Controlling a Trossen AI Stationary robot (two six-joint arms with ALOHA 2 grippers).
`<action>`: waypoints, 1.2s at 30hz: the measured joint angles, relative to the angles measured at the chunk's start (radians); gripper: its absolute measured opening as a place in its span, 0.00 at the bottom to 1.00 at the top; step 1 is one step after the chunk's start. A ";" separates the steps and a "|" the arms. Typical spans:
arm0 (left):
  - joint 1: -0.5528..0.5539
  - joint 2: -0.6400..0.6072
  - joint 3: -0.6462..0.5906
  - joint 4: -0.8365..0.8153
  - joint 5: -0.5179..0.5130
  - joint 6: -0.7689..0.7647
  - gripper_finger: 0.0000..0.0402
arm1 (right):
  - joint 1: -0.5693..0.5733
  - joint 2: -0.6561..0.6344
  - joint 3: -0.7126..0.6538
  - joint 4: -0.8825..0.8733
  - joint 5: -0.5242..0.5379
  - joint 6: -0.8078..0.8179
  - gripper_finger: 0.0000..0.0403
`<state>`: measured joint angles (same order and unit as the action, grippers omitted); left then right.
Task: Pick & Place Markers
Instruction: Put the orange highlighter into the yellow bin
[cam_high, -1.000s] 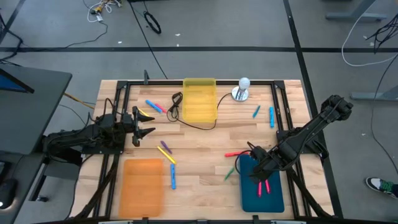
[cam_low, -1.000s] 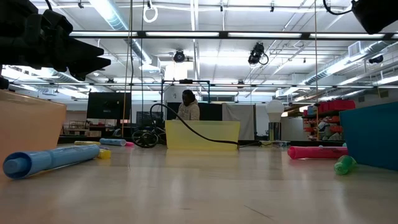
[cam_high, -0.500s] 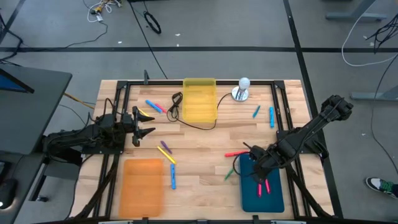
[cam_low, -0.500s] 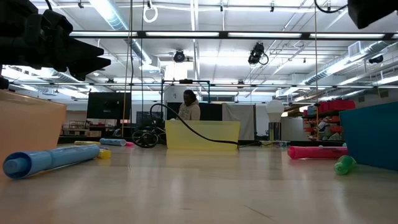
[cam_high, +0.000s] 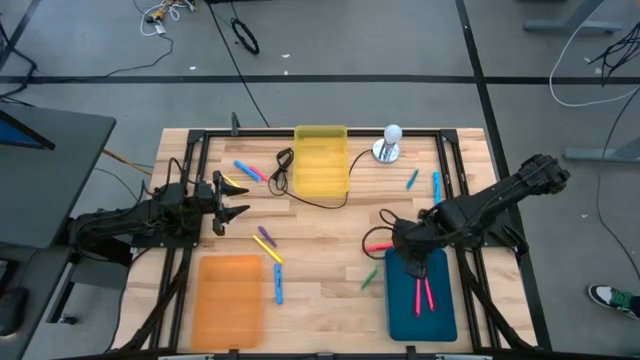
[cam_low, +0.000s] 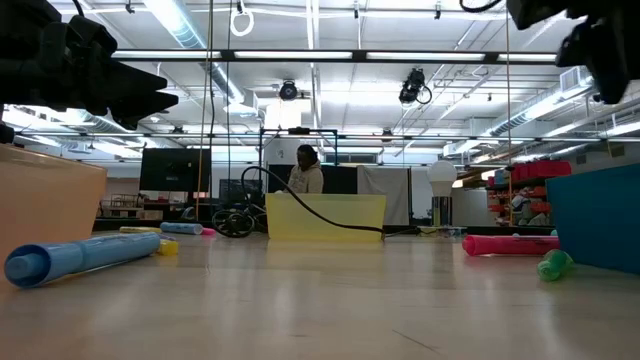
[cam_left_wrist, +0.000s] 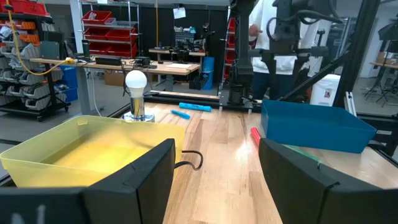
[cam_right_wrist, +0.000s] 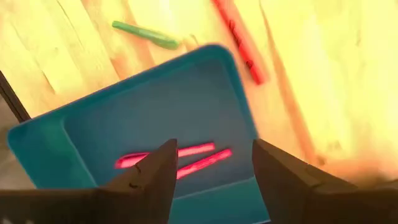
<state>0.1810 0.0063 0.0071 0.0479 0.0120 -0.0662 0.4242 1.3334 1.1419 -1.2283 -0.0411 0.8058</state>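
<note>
The markers are judged light, stiff and smooth-barrelled, liable to roll on the desk (cam_high: 330, 225); each is best taken across the middle of its barrel, with the jaws set square to its length. Two pink markers (cam_high: 423, 293) are seen lying side by side inside the teal tray (cam_high: 400, 310). The yellow tray (cam_high: 320, 160) and the orange tray (cam_high: 230, 300) are seen holding no markers; a black cable (cam_high: 300, 195) runs on the desk around the yellow tray's near side. Outside the teal tray, a red marker (cam_high: 377, 246) lies just beyond its far corner and a green marker (cam_high: 369, 279) just beside its left edge. Two blue markers (cam_high: 425, 183) lie well beyond the teal tray, near a lamp (cam_high: 390, 143). Yellow, purple and blue markers (cam_high: 270, 255) lie between the orange tray and the teal tray, and further ones (cam_high: 248, 170) lie just beside the yellow tray. The right gripper (cam_high: 397, 240) is held above the teal tray's far end, jaws apart and empty. The left gripper (cam_high: 238, 198) is parked well left of the yellow tray, jaws likewise apart and empty.
</note>
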 joint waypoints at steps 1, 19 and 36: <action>0.000 0.000 0.000 0.000 0.000 0.000 0.59 | -0.013 0.000 0.008 -0.003 0.002 -0.034 0.52; 0.000 0.000 0.000 0.000 0.000 0.000 0.59 | -0.176 0.140 0.211 -0.051 0.007 -0.571 0.52; 0.000 0.000 0.000 0.000 0.000 0.000 0.59 | -0.227 0.289 0.304 -0.061 0.033 -0.739 0.52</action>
<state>0.1810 0.0061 0.0071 0.0481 0.0122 -0.0666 0.1969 1.6221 1.4461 -1.2889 -0.0076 0.0670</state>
